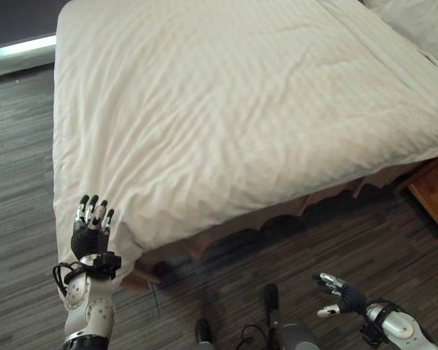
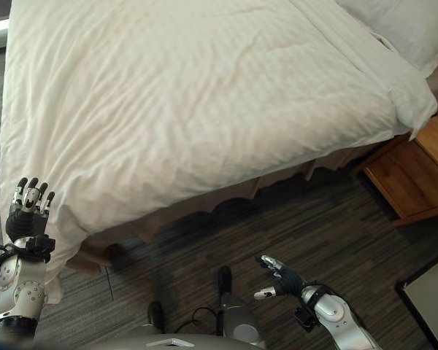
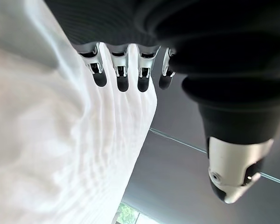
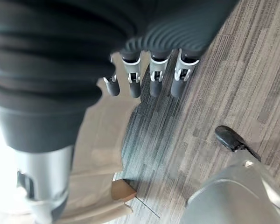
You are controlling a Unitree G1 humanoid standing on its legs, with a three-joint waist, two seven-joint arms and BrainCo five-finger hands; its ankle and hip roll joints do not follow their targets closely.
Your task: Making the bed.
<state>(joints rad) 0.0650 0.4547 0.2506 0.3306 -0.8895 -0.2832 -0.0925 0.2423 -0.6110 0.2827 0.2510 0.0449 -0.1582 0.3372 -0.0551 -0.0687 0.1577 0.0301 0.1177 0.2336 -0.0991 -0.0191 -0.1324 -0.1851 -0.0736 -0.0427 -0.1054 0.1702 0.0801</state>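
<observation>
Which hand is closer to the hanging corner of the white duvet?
Left. The left hand is raised beside the white duvet corner; the right hand is apart, over the floor.

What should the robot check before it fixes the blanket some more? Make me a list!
1. Left hand free to grab: ok, its fingers are straight and hold nothing, beside the duvet corner.
2. Right hand free: ok, open, low over the floor, apart from the bed.
3. Duvet spread flat on top: ok, only light wrinkles.
4. Duvet hanging evenly along the near edge: not ok, the bed base shows below it.
5. Pillow in place at the head: ok.
6. Nightstand out of the arms' way: ok.
</observation>
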